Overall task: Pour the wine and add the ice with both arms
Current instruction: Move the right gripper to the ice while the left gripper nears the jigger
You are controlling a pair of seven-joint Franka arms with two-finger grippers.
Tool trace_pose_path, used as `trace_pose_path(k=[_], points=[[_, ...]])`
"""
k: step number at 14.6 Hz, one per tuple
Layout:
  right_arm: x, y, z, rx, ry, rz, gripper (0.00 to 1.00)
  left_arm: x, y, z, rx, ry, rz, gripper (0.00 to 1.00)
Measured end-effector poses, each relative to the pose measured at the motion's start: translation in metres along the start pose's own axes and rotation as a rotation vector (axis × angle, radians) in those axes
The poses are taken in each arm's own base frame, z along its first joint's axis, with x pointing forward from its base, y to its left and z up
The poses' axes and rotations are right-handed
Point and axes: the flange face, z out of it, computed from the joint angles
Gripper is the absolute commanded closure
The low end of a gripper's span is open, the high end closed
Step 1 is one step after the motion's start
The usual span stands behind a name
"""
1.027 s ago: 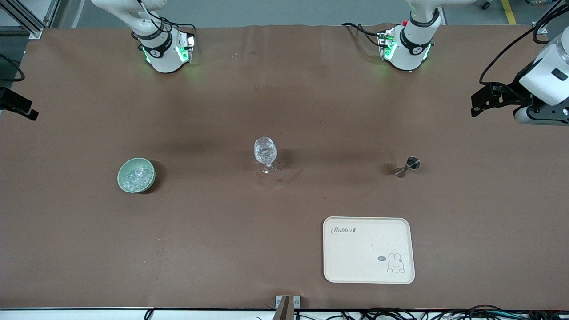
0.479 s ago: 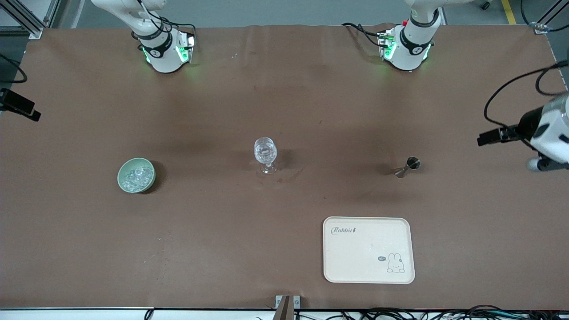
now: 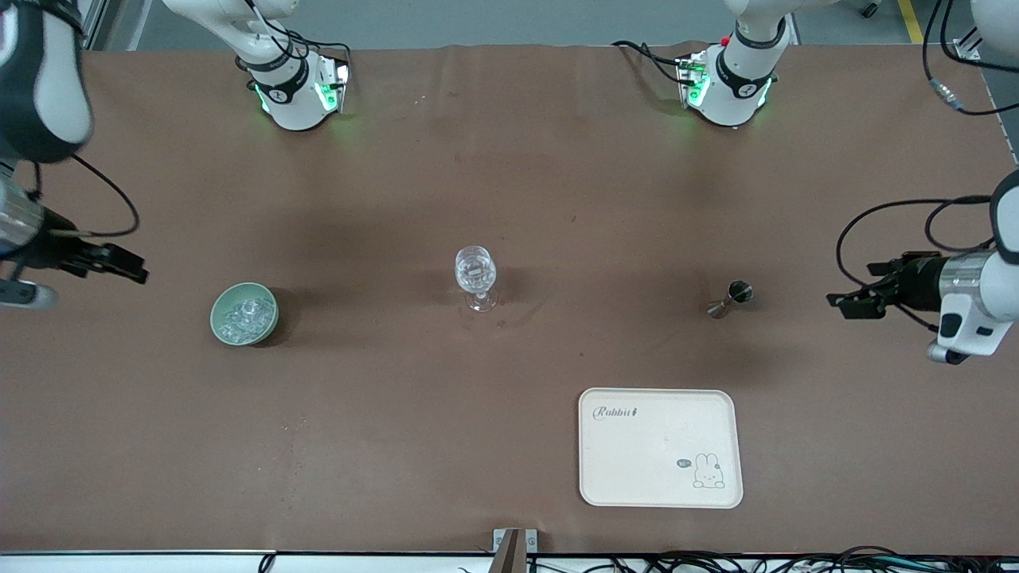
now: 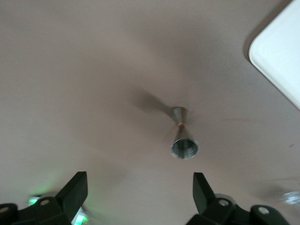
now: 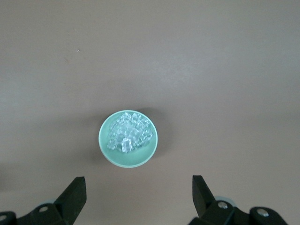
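While both arms hang over the table's two ends, here is what you have in front of you.

Left gripper: your left gripper [image 3: 845, 303] is up in the air over the brown table [image 3: 509, 175] at the left arm's end, pointing toward the metal jigger [image 3: 730, 298]. Its fingers [image 4: 75, 190] stand wide apart with nothing between them; in the left wrist view the jigger [image 4: 183, 140] shows in the gap, well clear of both tips.

Right gripper: your right gripper [image 3: 127, 267] hovers over the table at the right arm's end, near the green bowl [image 3: 244, 313]. Its fingers [image 5: 75, 192] are spread wide and hold nothing; the bowl [image 5: 128, 138] sits on the table below, framed between them.

Ice: the ice [image 3: 243, 312] is a heap of small clear chunks in the green bowl, toward the right arm's end. You see it plainly from the right wrist [image 5: 129, 136].

Stemmed glass: the glass [image 3: 476, 277] stands upright at the table's middle, between the bowl and the jigger, well apart from both.

Jigger: it stands upright toward the left arm's end, open mouth up.

Tray: the cream tray [image 3: 661, 447], printed with a rabbit, lies nearer the front camera than the jigger; its corner [image 4: 281, 56] shows from the left wrist.
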Motion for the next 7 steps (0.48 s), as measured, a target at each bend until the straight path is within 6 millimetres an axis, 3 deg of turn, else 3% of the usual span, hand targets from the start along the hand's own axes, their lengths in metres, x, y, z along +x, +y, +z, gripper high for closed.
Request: trace_pose_path(k=[4, 7], points=[[-0.008, -0.024, 0.097, 0.001, 0.002, -0.042, 0.0, 0.056, -0.016, 0.072, -0.144, -0.207, -0.116, 0.09], [-0.017, -0.033, 0.165, 0.003, 0.029, -0.059, 0.0, 0.086, -0.026, 0.121, -0.244, -0.334, -0.193, 0.14]])
